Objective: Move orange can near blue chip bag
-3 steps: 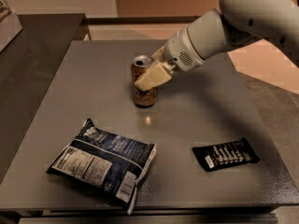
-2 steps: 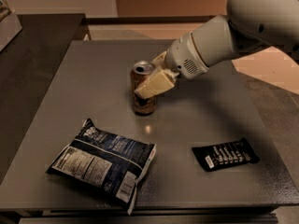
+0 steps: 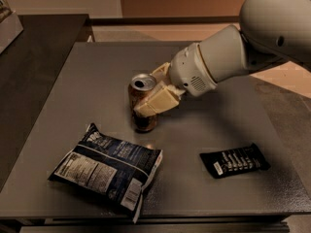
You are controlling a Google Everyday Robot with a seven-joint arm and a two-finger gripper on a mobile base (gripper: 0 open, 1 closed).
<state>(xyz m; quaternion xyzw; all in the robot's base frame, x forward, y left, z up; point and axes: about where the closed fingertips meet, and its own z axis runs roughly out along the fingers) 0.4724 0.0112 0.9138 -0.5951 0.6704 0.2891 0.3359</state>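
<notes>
The orange can [image 3: 142,107] stands upright near the middle of the grey table [image 3: 97,72], silver top up. My gripper [image 3: 153,93] comes in from the right and is shut on the can, with one cream finger [image 3: 154,102] across its front and the other behind it. The blue chip bag [image 3: 108,166] lies flat at the front left, white label up, just in front of and left of the can. Whether the can rests on the table or is lifted slightly, I cannot tell.
A small black wrapper with white print [image 3: 234,160] lies at the front right. A darker counter [image 3: 34,57] adjoins the table's left side. My white arm [image 3: 243,47] spans the right half above the table.
The gripper has carried the orange can toward the front of the table, closer to the blue chip bag. The bag and black wrapper have not moved.
</notes>
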